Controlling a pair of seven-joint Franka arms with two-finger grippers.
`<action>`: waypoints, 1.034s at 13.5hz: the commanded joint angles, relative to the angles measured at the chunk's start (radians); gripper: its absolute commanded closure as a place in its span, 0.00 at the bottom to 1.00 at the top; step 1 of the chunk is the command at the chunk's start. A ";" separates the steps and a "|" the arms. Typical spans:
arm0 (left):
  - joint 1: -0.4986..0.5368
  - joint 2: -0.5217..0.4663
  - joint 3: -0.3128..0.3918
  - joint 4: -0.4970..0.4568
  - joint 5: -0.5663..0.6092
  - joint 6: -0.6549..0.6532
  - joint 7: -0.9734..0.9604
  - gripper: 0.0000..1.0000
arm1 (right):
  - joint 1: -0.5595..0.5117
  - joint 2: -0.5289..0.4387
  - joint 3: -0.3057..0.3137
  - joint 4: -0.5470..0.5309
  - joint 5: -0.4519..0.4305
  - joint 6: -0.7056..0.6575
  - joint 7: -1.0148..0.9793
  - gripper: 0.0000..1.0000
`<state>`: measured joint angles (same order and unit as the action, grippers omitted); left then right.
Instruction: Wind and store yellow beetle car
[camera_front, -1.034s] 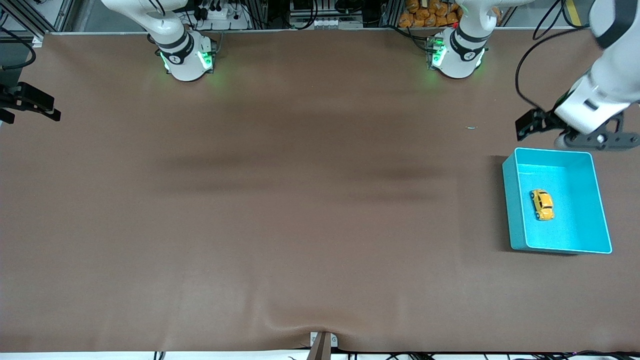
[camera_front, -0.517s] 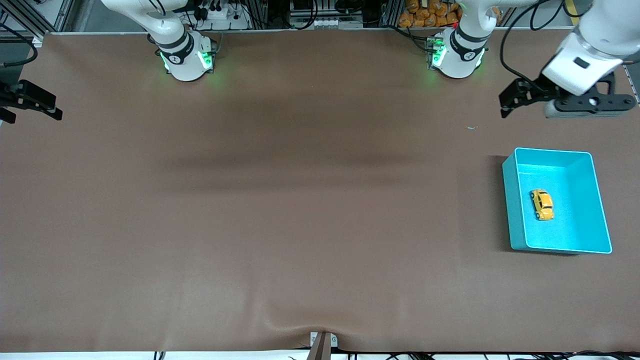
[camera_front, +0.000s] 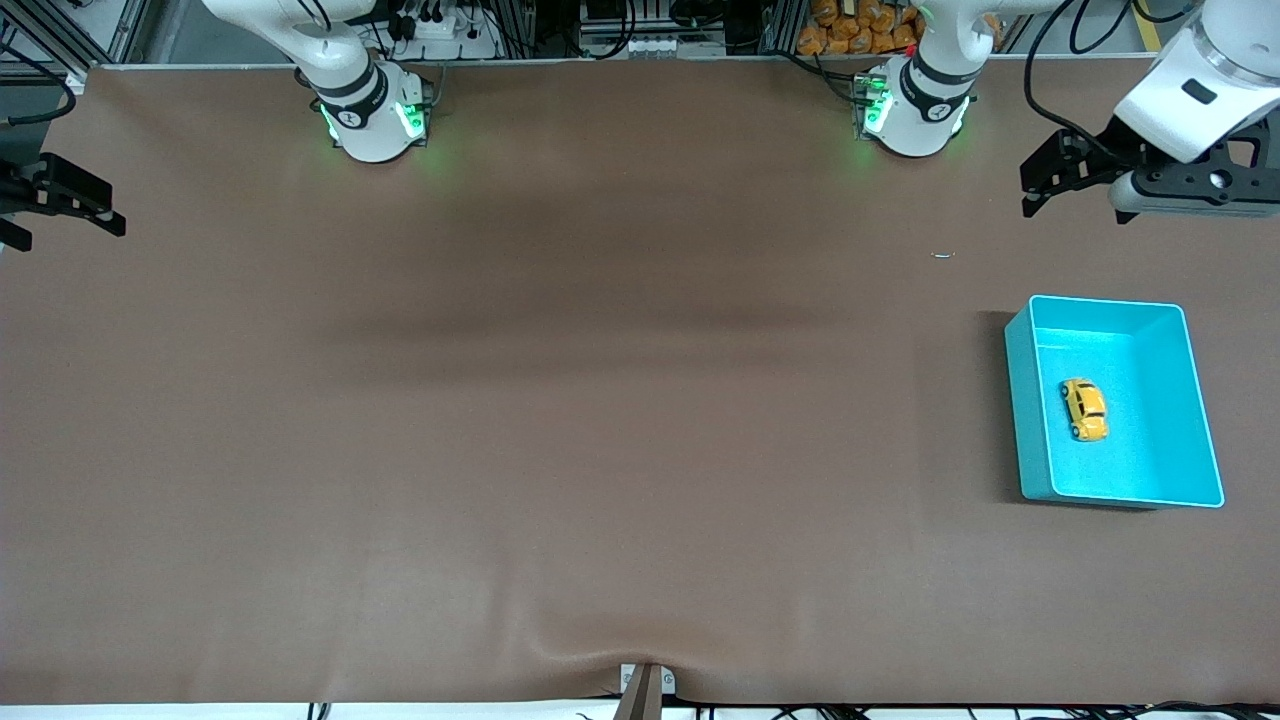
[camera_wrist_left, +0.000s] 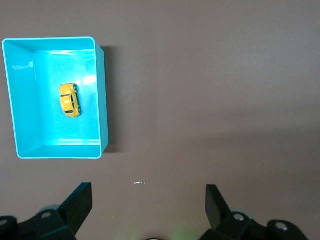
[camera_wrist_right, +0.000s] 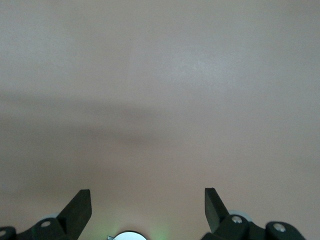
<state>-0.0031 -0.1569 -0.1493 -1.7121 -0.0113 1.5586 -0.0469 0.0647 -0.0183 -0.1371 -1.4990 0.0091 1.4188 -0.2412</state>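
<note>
The yellow beetle car (camera_front: 1084, 409) lies on the floor of the teal bin (camera_front: 1018, 420) at the left arm's end of the table, nothing touching it. In the left wrist view the car (camera_wrist_left: 69, 99) sits near the middle of the bin (camera_wrist_left: 101, 100). My left gripper (camera_front: 1195, 192) hangs high over the bare table between the bin and the left arm's base. It (camera_wrist_left: 148, 194) is open and empty. My right gripper (camera_front: 40, 195) waits at the right arm's end of the table, partly cut off. It (camera_wrist_right: 147, 197) is open and empty over bare mat.
A brown mat (camera_front: 600, 400) covers the whole table. A tiny shiny scrap (camera_front: 943, 255) lies on it near the left arm's base and also shows in the left wrist view (camera_wrist_left: 140, 183). A small clamp (camera_front: 645, 690) sits at the table's near edge.
My left gripper has risen and drawn away from the bin's rim toward the left arm's base side of the table. The car stays in the bin. The right arm has barely moved.
</note>
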 joint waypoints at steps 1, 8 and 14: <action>0.000 0.014 0.000 0.026 0.002 -0.040 0.022 0.00 | 0.001 -0.012 -0.001 0.008 0.012 -0.012 -0.009 0.00; -0.015 0.025 0.030 0.026 0.002 -0.040 -0.005 0.00 | 0.010 -0.012 0.002 0.008 0.012 -0.011 -0.003 0.00; 0.000 0.212 0.033 0.243 0.005 -0.022 -0.048 0.00 | 0.010 -0.011 0.001 0.008 0.012 -0.006 -0.004 0.00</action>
<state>-0.0028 -0.0455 -0.1145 -1.6129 -0.0113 1.5622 -0.0647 0.0658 -0.0183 -0.1281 -1.4951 0.0133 1.4192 -0.2418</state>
